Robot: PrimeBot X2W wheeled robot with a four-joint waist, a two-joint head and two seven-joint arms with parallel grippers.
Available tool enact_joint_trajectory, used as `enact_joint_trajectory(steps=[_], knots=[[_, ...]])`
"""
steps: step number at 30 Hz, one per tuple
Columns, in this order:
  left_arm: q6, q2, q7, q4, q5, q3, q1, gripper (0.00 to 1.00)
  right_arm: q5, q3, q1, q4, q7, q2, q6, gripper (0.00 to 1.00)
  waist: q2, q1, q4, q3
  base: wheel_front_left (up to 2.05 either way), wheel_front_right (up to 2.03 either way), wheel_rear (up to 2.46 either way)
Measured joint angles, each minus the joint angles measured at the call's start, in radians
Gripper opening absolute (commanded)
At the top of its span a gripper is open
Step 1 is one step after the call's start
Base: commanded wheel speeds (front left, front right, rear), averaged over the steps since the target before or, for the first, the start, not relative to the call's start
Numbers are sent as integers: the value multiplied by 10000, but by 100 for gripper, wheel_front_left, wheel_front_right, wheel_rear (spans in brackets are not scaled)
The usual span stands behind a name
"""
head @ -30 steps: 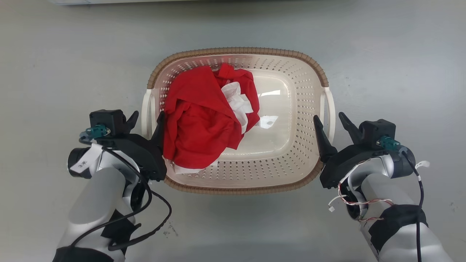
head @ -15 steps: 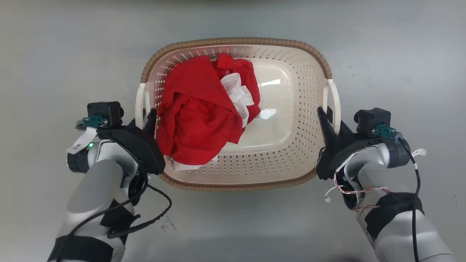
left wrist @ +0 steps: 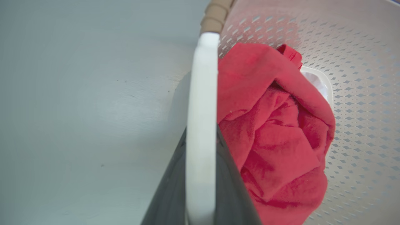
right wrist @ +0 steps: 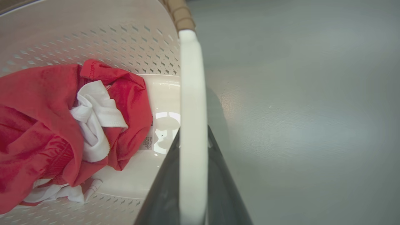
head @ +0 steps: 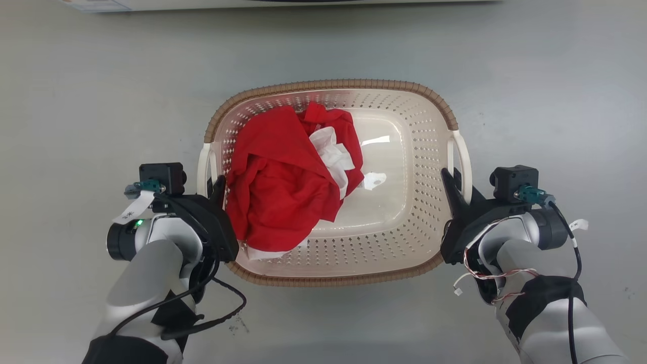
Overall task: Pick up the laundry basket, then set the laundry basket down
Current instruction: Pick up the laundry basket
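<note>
The laundry basket sat on or just above the grey floor; whether its base touched the floor could not be told. Its brown woven-look rim ran round the perforated cream walls, and a white handle stood out at each short side.

At the basket's left side, the left gripper was clamped on the left handle. In the left wrist view that handle ran up between the two dark fingers, one pressed against each of its flanks, with the brown rim beginning at its far end.

At the basket's right side, the right gripper was likewise closed on the right handle. The right wrist view showed the white bar squeezed between that gripper's fingers, inside and outside the basket's edge.

Inside the basket, a crumpled red garment lay heaped against the left wall and spread toward the middle. A bunched white cloth poked out of its folds, and more white fabric showed under it near the basket's near wall. A small printed label hung at the red garment's edge, over the basket's glossy bare bottom, which took up the right half.

A black cable looped beside the left forearm, just outside the basket's near-left corner. Thin red and white wires trailed off the right wrist by the near-right corner. Beyond the basket's far side, a white edge of some object crossed the floor.
</note>
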Motion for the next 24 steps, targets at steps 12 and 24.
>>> enact_joint_trajectory(steps=[12, 24], knots=[[-50, -192, 61, 704, -100, -159, 467, 0, 451, 8, 371, 1009, 130, 136, 265, 0, 0, 0, -21, -1260, 0, 0, 0], [-59, -284, 690, 988, -474, -276, 1166, 0, 1189, 138, 1171, 1450, 798, 236, 430, 0, 0, -1, -101, -2847, 0, 0, 0]])
